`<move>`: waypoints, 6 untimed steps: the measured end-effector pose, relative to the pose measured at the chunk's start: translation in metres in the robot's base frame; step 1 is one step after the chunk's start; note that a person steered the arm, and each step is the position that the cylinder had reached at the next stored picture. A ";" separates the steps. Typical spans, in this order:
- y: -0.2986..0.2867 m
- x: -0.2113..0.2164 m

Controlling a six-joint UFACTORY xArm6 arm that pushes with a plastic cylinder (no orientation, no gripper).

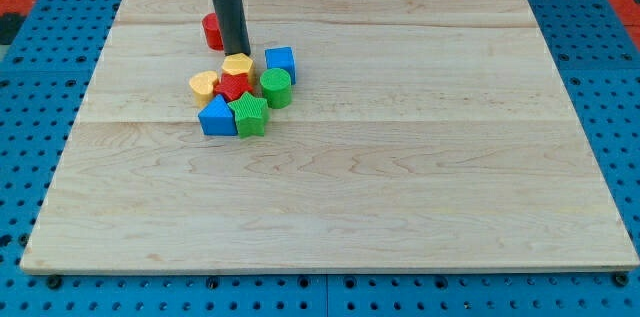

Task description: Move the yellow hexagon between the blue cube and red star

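Observation:
The yellow hexagon [238,64] lies in a tight cluster at the upper left of the board. The blue cube [280,62] is just to its right. The red star [234,87] lies just below it, touching. My tip [240,51] stands at the hexagon's top edge, touching it or nearly so. The dark rod rises from there to the view's top.
A red block [211,31] sits behind the rod to its left, partly hidden. A yellow block [204,84], a green cylinder [276,87], a green star [250,115] and a blue block [217,117] crowd the cluster. The wooden board [400,157] lies on a blue pegboard.

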State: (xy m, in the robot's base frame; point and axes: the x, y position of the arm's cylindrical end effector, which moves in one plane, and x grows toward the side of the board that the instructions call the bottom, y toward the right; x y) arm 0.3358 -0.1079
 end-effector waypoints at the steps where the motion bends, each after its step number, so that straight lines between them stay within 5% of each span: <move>1: -0.014 0.003; 3: -0.041 0.014; 6: 0.017 0.020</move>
